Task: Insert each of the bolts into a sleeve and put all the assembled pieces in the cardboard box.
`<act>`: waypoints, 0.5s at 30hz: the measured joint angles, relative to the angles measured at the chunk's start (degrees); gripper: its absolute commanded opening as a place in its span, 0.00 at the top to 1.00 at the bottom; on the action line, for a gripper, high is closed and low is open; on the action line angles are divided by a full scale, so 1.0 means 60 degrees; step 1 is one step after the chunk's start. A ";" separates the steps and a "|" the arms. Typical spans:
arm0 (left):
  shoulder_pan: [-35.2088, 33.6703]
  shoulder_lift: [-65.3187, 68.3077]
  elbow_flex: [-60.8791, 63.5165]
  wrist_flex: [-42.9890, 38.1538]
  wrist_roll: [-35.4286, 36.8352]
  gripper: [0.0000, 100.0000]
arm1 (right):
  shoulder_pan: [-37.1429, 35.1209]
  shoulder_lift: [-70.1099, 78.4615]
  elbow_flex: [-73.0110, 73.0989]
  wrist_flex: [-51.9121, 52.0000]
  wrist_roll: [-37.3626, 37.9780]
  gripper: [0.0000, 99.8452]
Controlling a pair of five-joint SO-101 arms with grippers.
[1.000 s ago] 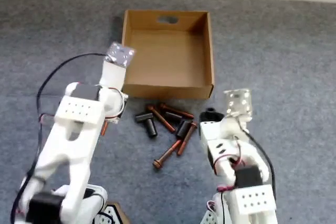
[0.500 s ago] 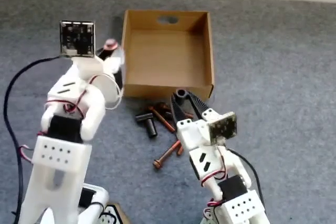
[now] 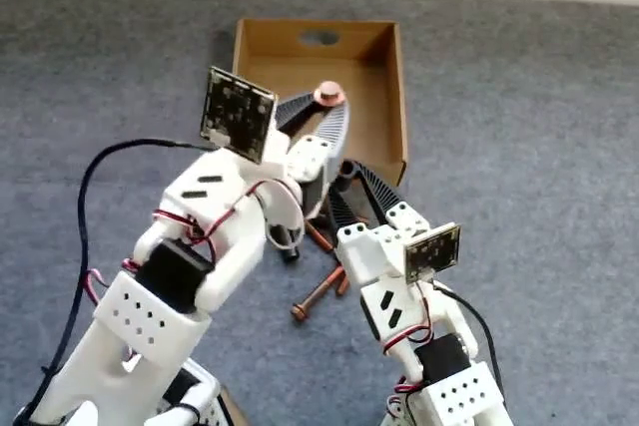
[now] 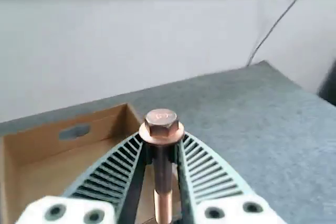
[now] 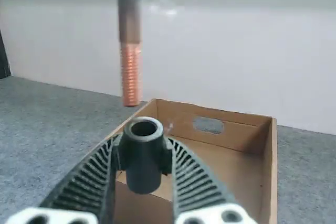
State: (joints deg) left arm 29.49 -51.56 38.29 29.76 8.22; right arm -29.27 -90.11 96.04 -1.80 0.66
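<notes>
L gripper [image 3: 325,109] swung bolt [image 5: 129,61] over sleeve [image 5: 143,153].

Our left gripper [image 3: 326,107], upper centre, clamps a bolt [image 4: 160,129] — our right gripper [image 3: 345,181], just below, clamps a sleeve [image 5: 143,153].

A copper bolt [image 4: 160,148] hangs upright, head up, over the open cardboard box [image 3: 397,87]. A black sleeve [image 5: 143,153] stands upright, just under the bolt's threaded tip, by the box's front wall. A second bolt [image 3: 318,295] lies in front of the box.
</notes>
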 measured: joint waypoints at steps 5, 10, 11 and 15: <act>0.0425 0.0000 0.0073 -0.0425 0.0000 0.99 | 0.0000 0.0000 0.0000 0.0000 0.0000 0.99; 0.0396 -0.0044 0.1128 -0.1216 -0.0029 0.99 | 0.0000 0.0015 0.0000 0.0015 0.0000 0.99; 0.0396 -0.0117 0.1333 -0.1377 -0.0029 0.99 | 0.0000 0.0029 0.0000 0.0015 0.0000 0.99; 0.0396 -0.0278 0.1656 -0.1597 -0.0029 0.99 | -0.0015 0.0029 0.0000 0.0015 0.0000 0.99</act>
State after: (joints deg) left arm 31.87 -53.23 48.22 20.18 8.04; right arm -29.36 -89.93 96.04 -1.71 0.66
